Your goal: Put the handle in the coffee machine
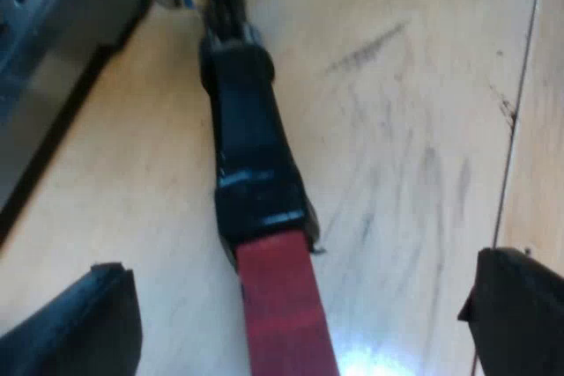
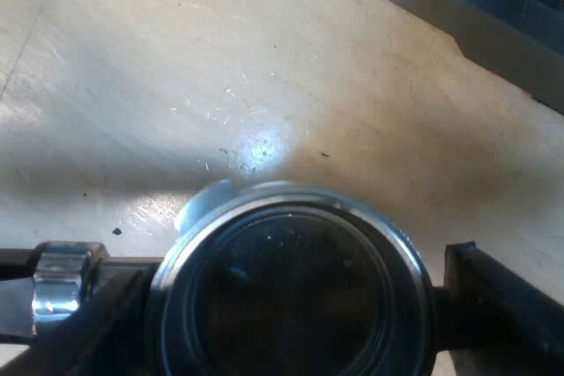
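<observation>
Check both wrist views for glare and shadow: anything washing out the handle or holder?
Left wrist view: glare on the table beside the red end of the handle, handle itself not washed out. Right wrist view: glare spot on the table just past the rim of the holder, a soft shadow band beside it, holder's inside dark.

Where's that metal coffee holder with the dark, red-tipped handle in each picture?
Left wrist view: the metal holder with a dark, red-ended handle runs from inside the open left claw towards the grey espresso machine.
Right wrist view: its round basket, seen from above, near the machine.
Shared landmark: the machine's steel base.
</observation>
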Robot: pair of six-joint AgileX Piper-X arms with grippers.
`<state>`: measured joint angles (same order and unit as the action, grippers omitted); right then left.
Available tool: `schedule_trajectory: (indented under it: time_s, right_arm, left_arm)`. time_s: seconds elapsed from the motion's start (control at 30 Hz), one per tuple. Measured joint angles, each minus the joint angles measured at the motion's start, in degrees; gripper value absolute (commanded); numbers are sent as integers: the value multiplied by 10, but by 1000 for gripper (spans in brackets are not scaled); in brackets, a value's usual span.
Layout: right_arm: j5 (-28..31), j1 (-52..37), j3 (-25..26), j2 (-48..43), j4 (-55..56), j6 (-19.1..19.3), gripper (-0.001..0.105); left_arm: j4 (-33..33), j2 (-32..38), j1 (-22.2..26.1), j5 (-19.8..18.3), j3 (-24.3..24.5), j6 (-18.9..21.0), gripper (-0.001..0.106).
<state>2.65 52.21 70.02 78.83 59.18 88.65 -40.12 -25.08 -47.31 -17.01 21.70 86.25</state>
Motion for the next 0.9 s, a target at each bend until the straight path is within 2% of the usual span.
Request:
schedule_trajectory:
  time_s: [0.4, 0.67, 0.9]
  right_arm:
    - [-6, 0, 0, 0, 1, -4, 0]
    - [-6, 0, 0, -24, 6, -4, 0]
    - [-8, 0, -1, -23, 13, -4, 0]
  left_arm:
    - [22, -8, 0, 7, -16, -2, 76]
    - [83, -109, 0, 8, -16, 2, 76]
    - [99, -141, 0, 10, -16, 3, 76]
